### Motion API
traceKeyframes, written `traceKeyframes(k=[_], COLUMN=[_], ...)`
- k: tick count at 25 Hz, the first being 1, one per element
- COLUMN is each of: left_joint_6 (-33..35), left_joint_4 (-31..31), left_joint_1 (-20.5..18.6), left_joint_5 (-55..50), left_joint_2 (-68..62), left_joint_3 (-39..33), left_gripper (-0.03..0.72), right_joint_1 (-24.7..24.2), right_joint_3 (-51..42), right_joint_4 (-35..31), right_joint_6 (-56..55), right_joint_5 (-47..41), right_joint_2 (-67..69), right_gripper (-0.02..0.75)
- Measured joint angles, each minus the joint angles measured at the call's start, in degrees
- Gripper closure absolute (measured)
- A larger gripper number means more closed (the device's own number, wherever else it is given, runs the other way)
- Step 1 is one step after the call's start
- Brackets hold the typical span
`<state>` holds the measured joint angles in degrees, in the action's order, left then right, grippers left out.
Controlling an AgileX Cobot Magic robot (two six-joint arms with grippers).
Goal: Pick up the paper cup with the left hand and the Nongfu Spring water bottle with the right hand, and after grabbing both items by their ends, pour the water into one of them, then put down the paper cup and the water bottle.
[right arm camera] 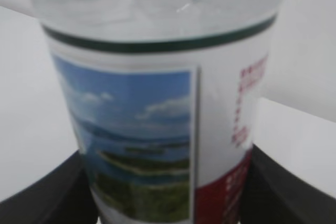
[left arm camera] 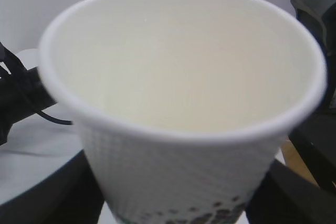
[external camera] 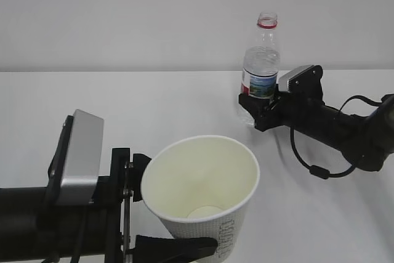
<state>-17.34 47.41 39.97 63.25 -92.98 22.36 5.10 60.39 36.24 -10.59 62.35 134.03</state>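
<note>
The white paper cup is held above the table at the front left, tilted, with its cream inside facing the exterior view. My left gripper is shut on its lower wall. In the left wrist view the paper cup fills the frame, with a black finger on each side of its base. The Nongfu Spring water bottle stands upright and uncapped at the back right. My right gripper is closed on its label. Both fingers press against the bottle. No water can be made out.
The white table runs back to a plain white wall. The right arm reaches in from the right edge, and a black cable loop hangs beneath it. The left arm's silver module sits at the front left.
</note>
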Motion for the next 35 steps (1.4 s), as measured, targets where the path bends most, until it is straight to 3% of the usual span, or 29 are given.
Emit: traceKeyframes(k=[8, 22, 35], left_joint_6=[0.00, 0.00, -0.09], left_joint_4=[0.00, 0.00, 2.72], left_joint_1=[0.00, 0.00, 0.00], left_joint_5=[0.00, 0.00, 0.00], left_joint_2=[0.00, 0.00, 0.00], left_joint_3=[0.00, 0.00, 0.00], left_gripper=[0.153, 0.153, 0.153], right_joint_1=[0.00, 0.00, 0.00], right_joint_3=[-3.15, -9.41, -17.35], right_joint_4=[3.00, 4.49, 11.87], right_joint_6=[0.00, -1.07, -8.11], right_joint_5=[-4.33, -4.46, -6.70], right_joint_2=[-4.91, -15.96, -31.18], right_gripper=[0.233, 0.233, 0.234])
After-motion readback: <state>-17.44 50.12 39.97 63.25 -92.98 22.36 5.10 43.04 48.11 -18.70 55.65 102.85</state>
